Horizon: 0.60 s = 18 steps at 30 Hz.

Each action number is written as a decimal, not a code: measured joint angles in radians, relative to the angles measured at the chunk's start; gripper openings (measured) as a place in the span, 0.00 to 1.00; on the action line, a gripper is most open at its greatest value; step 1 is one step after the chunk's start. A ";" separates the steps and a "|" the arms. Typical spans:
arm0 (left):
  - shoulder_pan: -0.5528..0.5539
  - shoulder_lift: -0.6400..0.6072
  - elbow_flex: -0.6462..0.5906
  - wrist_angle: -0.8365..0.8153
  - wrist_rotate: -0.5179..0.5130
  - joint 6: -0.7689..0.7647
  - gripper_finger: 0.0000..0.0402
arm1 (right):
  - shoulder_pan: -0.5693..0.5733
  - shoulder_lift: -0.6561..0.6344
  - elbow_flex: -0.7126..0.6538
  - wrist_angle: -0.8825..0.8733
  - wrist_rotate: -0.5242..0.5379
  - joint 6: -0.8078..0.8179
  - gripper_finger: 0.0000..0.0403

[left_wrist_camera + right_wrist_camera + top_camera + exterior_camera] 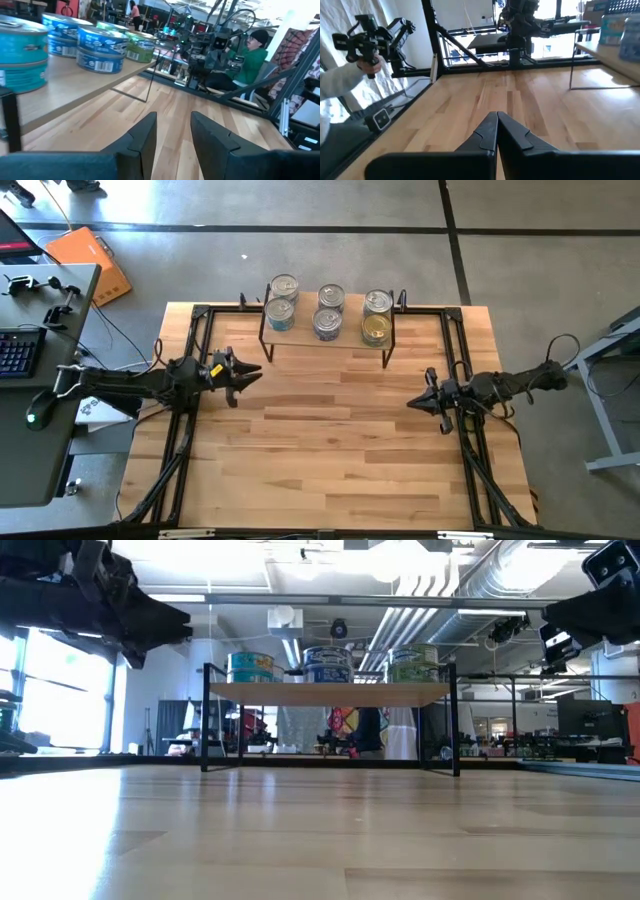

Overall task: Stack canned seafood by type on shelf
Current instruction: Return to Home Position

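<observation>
Several cans of seafood (328, 310) stand on the shelf (330, 345), a small wood board on thin black legs at the table's far middle, in three short columns. Most are silver-topped; one at the near right (376, 331) is gold-topped. In the low view they show as teal (250, 667), blue (328, 664) and green (412, 664) tins. My left gripper (255, 375) hovers at the table's left, near the shelf's left leg, open with nothing between its fingers (172, 135). My right gripper (412, 402) hovers at the table's right, shut and bare (497, 119).
A black metal frame (200, 315) runs along the table's left, right and far edges. Bare wooden tabletop (330, 450) lies between the arms and the near edge. A desk with a keyboard (20, 350) stands off to the left. A person (250, 55) sits beyond the table.
</observation>
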 joint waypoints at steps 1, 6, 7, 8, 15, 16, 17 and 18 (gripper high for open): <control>0.006 -0.024 0.000 -0.026 0.002 0.000 0.27 | -0.004 0.000 0.012 -0.012 0.000 -0.011 0.00; 0.022 -0.126 0.000 -0.140 0.003 0.000 0.26 | -0.013 0.000 0.079 -0.047 0.000 -0.043 0.00; 0.022 -0.144 0.000 -0.158 0.003 0.000 0.26 | -0.013 0.000 0.083 -0.043 -0.001 -0.043 0.00; 0.022 -0.161 0.000 -0.173 0.003 0.001 0.26 | -0.013 0.000 0.084 -0.032 -0.006 -0.038 0.00; 0.022 -0.247 0.000 -0.262 0.003 0.001 0.26 | -0.013 0.000 0.037 0.000 -0.041 0.055 0.00; 0.022 -0.256 0.000 -0.275 0.004 0.001 0.26 | -0.013 0.000 0.030 0.013 -0.042 0.063 0.00; 0.022 -0.263 0.000 -0.287 0.006 0.001 0.26 | -0.013 0.000 0.020 0.031 -0.047 0.066 0.00; 0.022 -0.270 0.000 -0.300 0.007 0.000 0.26 | -0.013 0.000 0.009 0.049 -0.061 0.069 0.00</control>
